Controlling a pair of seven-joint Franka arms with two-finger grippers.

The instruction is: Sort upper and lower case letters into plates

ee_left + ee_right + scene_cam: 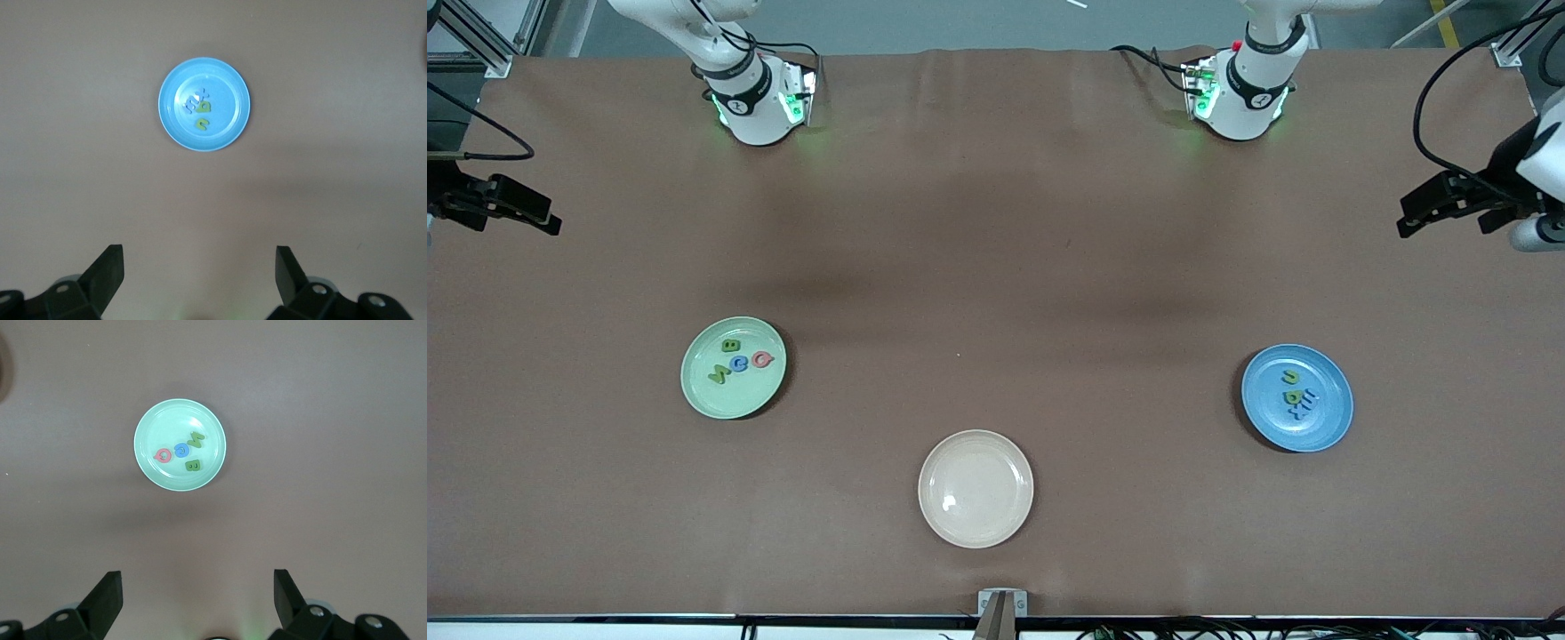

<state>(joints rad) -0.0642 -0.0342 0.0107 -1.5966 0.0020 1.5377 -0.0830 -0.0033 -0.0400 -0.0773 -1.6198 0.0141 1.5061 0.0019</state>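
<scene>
My sorting looks finished, or very nearly. The green plate [734, 367] sits toward my right arm's end of the table with four letters in it: a green B [194, 465], a blue letter [181, 449], a red one [162, 455] and a green N or Z [197, 440]. The blue plate [1297, 397] sits toward my left arm's end and holds a small cluster of letters [199, 107], green and pale blue ones touching or nearly so. The cream plate [975, 488], nearer the front camera and between the two, has nothing in it, and I see no loose letter on the brown table [996, 267] (so nothing appears left to pick up).

Both my tools are released and carry nothing. My left gripper [199, 267] hangs high with its jaws spread wide, looking down on the blue plate; my right gripper [197, 587] does the same over the green plate. Both arms are drawn out to the table's ends.

What I cannot settle: how many letters lie in the blue plate, and which ones, since they overlap. Whether each letter is upper or lower case is also hard to read, so I can't confirm the sort is correct. In the front view both grippers are cut off by the picture's edges.
</scene>
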